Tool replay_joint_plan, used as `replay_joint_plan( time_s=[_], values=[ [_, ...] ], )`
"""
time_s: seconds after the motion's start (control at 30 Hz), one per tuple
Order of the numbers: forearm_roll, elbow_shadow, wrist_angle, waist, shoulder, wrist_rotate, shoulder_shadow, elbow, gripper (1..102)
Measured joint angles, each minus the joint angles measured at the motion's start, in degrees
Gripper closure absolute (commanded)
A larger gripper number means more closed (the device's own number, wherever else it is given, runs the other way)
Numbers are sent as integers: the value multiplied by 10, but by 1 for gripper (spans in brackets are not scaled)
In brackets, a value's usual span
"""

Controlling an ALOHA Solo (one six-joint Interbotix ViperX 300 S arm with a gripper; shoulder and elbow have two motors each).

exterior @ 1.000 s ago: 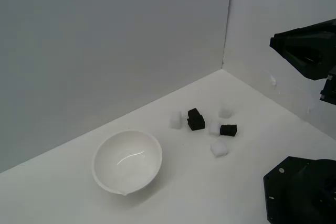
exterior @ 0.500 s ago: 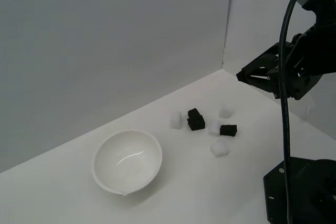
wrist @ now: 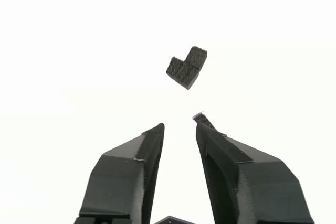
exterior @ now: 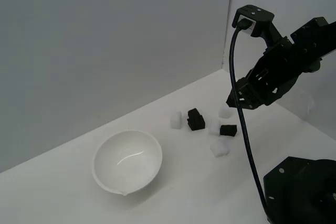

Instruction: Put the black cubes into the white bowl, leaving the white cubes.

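Reaching in for the first black cube, nothing in the bowl yet.

Exterior view: the white bowl [exterior: 127, 161] sits empty on the surface [exterior: 63, 192], well apart from the cube cluster toward the exterior view's right. A pair of black cubes [exterior: 195, 119] sits touching each other, a lone black cube [exterior: 228, 129] lies nearer the arm, and white cubes [exterior: 220, 148] are mixed in around them. The pincer [exterior: 237, 99] hangs just above the cluster, not touching anything.

Wrist view: the pincer [wrist: 179, 129] is parted with nothing between its jaws. The black pair [wrist: 187, 66] is ahead, and a dark sliver by one fingertip is probably the lone cube, hard to say. Next it needs to drop down and straddle one black cube without nudging the white ones.
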Motion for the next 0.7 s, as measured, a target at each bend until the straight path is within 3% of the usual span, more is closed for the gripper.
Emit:
replay_joint_plan(
  time_s=[0.37, 0.53, 0.6, 0.7],
  values=[
    [7, 2, -8, 0, -79, 10, -78, 0, 53],
    [7, 2, -10, 0, -119, 30, -119, 0, 53],
    [7, 2, -12, 0, -138, 30, -139, 0, 47],
    [7, 1, -18, 5, -161, 45, -163, 0, 26]
  ],
)
